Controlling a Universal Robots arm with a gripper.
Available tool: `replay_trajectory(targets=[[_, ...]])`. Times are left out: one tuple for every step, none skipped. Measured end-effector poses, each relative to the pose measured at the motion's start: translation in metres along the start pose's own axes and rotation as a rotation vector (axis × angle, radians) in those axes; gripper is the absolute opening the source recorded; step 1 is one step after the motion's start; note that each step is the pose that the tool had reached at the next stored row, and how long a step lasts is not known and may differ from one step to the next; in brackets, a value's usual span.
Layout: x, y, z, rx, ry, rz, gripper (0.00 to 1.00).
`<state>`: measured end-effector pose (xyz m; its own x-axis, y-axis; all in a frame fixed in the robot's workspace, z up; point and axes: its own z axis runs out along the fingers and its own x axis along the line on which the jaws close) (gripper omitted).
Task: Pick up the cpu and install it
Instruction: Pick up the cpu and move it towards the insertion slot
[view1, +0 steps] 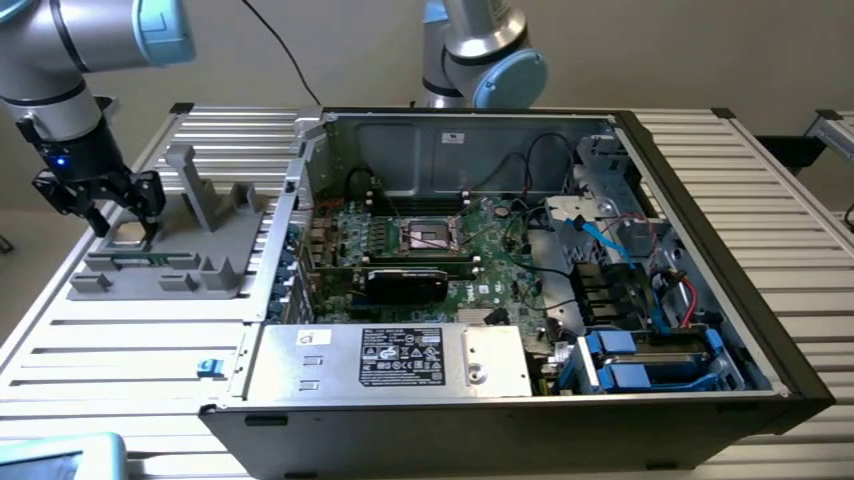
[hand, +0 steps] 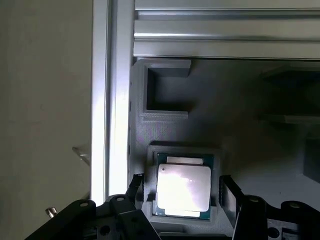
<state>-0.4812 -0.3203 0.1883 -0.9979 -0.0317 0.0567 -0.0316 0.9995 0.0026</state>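
Silver slats make up the desk (view1: 134, 350), and a big open computer case (view1: 534, 400) sits on it. Beside the case, on the exterior view's left, we see a grey plastic holder (view1: 200, 250). The cpu (hand: 183, 187) lies in a small pocket of that holder. It is well apart from the dark socket (view1: 430, 235) on the green board inside the case.

We think the pick-up step is in hand. The arm (view1: 67, 110) hangs low over the holder. Its jaws are wide apart, with one on each side of the cpu. They are just beside the chip but not squeezing it. The cpu sits down in its pocket, so nothing is lifted yet.

We judge that a good grab needs both jaws to meet two opposite edges at the same time. The chip must stay level and must not tip.

The cpu lies flat with its shiny metal top facing up. It is almost square, so we cannot pick a long side. Its edges run straight along the pocket walls.
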Motion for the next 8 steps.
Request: replay_trajectory(targets=[[0.0, 0.0, 0.0003, 0.0001, -0.0001, 0.0, 0.72], [0.0, 0.0, 0.0006, 0.0001, -0.0001, 0.0, 0.72], [0.0, 0.0, 0.0008, 0.0002, 0.0, 0.0, 0.72], [0.0, 0.0, 0.0009, 0.0002, 0.0, 0.0, 0.72], [0.0, 0.0, 0.001, 0.0002, 0.0001, 0.0, 0.72], [0.0, 0.0, 0.0012, 0.0002, 0.0001, 0.0, 0.72], [-0.0001, 0.0, 0.0014, 0.0002, 0.0, 0.0, 0.72], [-0.0001, 0.0, 0.0016, 0.0002, -0.0001, 0.0, 0.72]])
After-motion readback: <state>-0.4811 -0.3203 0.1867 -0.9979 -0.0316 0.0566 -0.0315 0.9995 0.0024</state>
